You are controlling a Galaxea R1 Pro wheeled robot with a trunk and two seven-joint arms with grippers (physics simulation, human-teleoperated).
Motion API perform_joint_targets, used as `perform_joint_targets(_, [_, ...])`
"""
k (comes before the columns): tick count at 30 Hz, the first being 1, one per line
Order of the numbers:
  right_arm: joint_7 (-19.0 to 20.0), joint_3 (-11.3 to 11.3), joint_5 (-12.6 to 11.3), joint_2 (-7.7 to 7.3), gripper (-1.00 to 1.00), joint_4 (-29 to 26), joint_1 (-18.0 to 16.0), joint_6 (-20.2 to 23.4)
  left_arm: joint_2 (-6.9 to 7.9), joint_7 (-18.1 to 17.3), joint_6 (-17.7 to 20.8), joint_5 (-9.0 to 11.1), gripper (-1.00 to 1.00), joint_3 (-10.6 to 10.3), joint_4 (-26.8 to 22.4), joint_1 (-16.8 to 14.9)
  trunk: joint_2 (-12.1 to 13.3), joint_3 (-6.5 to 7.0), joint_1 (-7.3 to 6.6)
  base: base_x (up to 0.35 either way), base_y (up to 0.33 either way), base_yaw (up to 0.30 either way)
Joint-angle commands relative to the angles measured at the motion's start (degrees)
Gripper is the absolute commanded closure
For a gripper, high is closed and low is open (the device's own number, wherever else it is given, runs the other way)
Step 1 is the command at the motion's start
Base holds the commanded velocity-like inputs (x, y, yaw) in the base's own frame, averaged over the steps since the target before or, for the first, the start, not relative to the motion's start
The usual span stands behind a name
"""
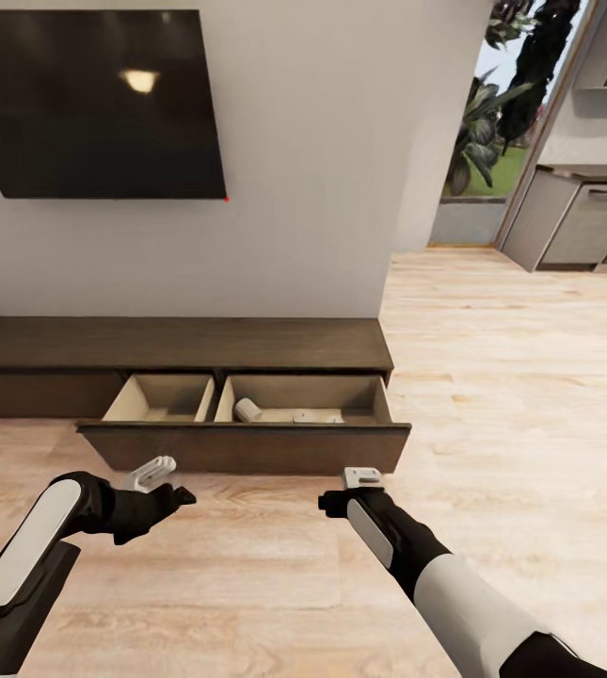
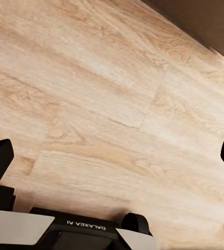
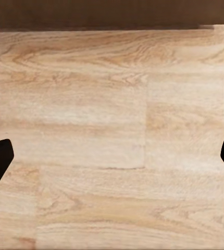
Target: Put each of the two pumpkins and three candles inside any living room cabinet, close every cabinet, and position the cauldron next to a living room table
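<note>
The left gripper (image 1: 157, 474) and right gripper (image 1: 362, 476) hang wide open over the floor (image 1: 510, 395), holding nothing. Past them, the cabinet (image 1: 247, 447) drawer is pulled out. One candle (image 1: 247, 410) lies inside; another small pale thing there is hard to make out.

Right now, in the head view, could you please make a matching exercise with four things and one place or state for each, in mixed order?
Things:
1. TV
2. cabinet drawer
3. candle
4. left end effector

Places or states:
A. lying inside the right compartment
B. pulled out, open
C. mounted on the grey wall
D. open and empty, above the wood floor

Pairs: 1-C, 2-B, 3-A, 4-D
</note>
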Motion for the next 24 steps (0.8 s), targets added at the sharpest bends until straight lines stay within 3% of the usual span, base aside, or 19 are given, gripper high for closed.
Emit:
perform_joint_targets(1, [-0.6, 0.3, -0.6, -0.07, -1.00, -0.1, 0.0, 0.1, 0.03, 0.6, 0.1, 0.5, -1.00, -0.1, 0.0, -0.1, -0.4, -0.23, 0.20, -0.148, 0.000, 0.000])
perform_joint_targets(24, [-0.5, 0.3, -0.4, -0.04, -1.00, -0.4, 0.0, 0.0, 0.02, 0.6, 0.0, -0.2, -1.00, -0.1, 0.8, -0.1, -9.7, -4.36, 5.25, -0.011, 0.000, 0.000])
